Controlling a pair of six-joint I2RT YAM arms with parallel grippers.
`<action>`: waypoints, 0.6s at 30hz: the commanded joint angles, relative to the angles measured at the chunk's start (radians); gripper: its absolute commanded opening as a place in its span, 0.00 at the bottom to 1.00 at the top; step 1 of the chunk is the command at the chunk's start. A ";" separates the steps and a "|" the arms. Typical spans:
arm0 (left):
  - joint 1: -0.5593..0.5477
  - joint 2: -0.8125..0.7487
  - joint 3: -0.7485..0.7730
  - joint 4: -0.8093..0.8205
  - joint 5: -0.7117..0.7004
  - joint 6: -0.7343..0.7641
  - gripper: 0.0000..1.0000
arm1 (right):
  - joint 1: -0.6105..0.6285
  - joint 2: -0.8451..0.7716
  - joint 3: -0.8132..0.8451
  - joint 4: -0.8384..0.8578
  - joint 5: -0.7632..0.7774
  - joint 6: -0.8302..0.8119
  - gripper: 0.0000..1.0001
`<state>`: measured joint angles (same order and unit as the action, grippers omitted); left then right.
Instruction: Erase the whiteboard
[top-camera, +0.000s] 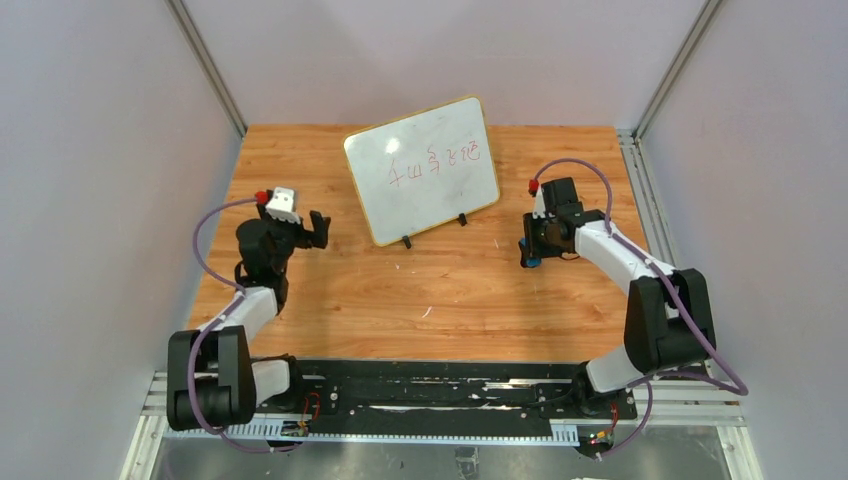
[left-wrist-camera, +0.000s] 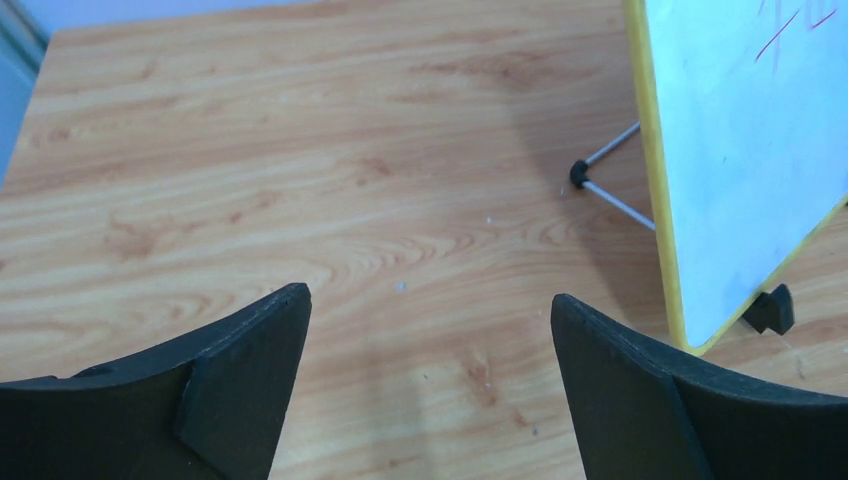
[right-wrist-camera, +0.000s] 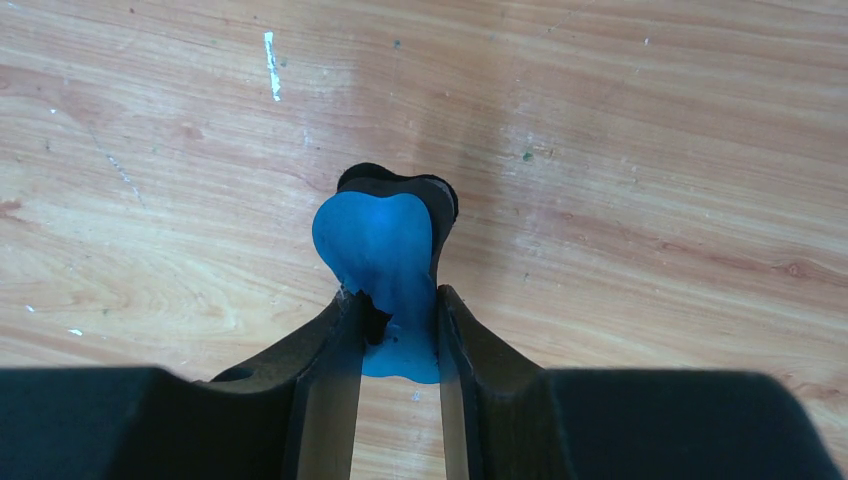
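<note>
The whiteboard (top-camera: 420, 170) leans upright at the back middle of the wooden table, yellow-framed, with red handwriting (top-camera: 435, 163) across its glossy face. Its left edge and one black foot (left-wrist-camera: 770, 310) show in the left wrist view, where the whiteboard (left-wrist-camera: 740, 150) fills the right side. To the board's left, my left gripper (top-camera: 308, 232) (left-wrist-camera: 430, 300) is open over bare wood, its jaws wide apart and holding nothing. Right of the board, my right gripper (top-camera: 528, 253) (right-wrist-camera: 392, 300) is shut on a blue eraser (right-wrist-camera: 380, 250) with a black felt layer, low over the table.
A thin wire stand (left-wrist-camera: 610, 180) props the board from behind. Grey walls enclose the table (top-camera: 430, 300) on three sides. White scuff marks (right-wrist-camera: 270, 65) streak the wood near the right gripper.
</note>
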<state>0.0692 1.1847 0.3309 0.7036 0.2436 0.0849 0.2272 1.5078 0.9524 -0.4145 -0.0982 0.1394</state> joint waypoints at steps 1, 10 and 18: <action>0.128 0.019 0.158 -0.191 0.416 -0.058 0.90 | 0.016 -0.037 -0.010 0.005 -0.027 0.011 0.01; 0.144 0.275 0.461 -0.225 0.762 -0.265 0.83 | 0.023 -0.078 -0.009 0.006 -0.054 0.010 0.01; 0.056 0.399 0.589 -0.219 0.664 -0.258 0.82 | 0.025 -0.097 -0.001 -0.001 -0.064 0.001 0.01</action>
<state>0.1650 1.5471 0.8612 0.4847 0.9199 -0.1638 0.2363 1.4429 0.9524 -0.4152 -0.1467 0.1394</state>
